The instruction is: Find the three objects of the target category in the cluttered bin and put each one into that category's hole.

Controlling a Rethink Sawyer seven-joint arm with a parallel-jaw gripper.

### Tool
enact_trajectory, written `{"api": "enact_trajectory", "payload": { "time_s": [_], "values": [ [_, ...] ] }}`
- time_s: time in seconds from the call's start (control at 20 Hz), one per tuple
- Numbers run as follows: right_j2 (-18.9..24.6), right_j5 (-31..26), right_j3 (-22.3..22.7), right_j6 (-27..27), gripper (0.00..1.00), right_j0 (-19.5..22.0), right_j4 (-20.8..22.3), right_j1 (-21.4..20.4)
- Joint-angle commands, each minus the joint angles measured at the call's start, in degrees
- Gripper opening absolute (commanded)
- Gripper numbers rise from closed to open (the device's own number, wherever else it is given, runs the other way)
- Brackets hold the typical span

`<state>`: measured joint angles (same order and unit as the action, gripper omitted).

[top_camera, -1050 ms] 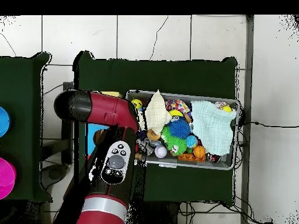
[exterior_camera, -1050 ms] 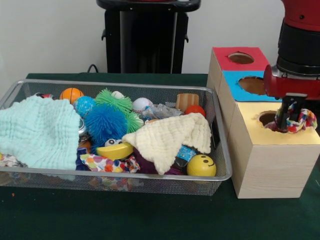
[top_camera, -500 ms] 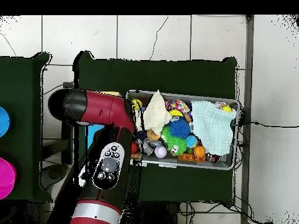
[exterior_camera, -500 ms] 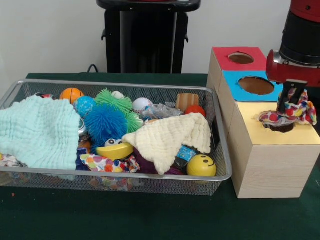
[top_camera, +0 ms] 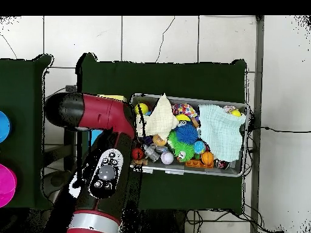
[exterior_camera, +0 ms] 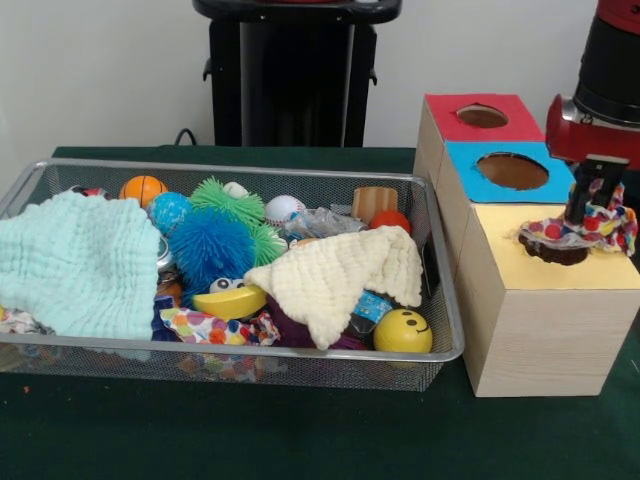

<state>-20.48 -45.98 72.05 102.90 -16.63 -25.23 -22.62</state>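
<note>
- Patterned cloth [exterior_camera: 590, 228], a multicoloured scrap of fabric, lies bunched over the hole in the yellow-topped box [exterior_camera: 545, 300], draped across the opening and not down inside it.
- The gripper [exterior_camera: 583, 208] stands directly above that hole with its dark fingers [exterior_camera: 580, 203] buried in the cloth; whether they are clamped on the fabric or already parted cannot be told from either view.
- The step in hand looks like the deposit: a cloth item brought to what seems to be the cloth category's hole, with the drop not yet finished.
- The next move probably calls for freeing the fabric and getting it to fall through, since a loose fold could catch on the rim or cling to the fingers.
- After that, the search goes back to the wire bin [exterior_camera: 250, 352], where a pale green cloth [exterior_camera: 70, 262] and a cream cloth [exterior_camera: 335, 275] lie on top of the balls and toys.
- In the overhead view the red arm [top_camera: 100, 151] covers the boxes, so the hole is hidden there.
- The blue-topped box [exterior_camera: 505, 170] and red-topped box [exterior_camera: 478, 115] behind show open holes with nothing visible in them.
</note>
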Motion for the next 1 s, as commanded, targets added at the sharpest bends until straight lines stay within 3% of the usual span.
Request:
{"api": "enact_trajectory", "payload": {
  "time_s": [0.05, 0.6, 1.0],
  "values": [
    [-1.10, 2.43, -3.53, 13.55, 0.00, -1.64, 4.06, 4.89],
    [-6.65, 10.47, -5.01, 10.67, 0.00, -0.26, 9.22, 7.58],
    [-13.77, 8.55, -7.36, 10.08, 0.00, -0.66, 12.75, 7.64]
  ]
}}
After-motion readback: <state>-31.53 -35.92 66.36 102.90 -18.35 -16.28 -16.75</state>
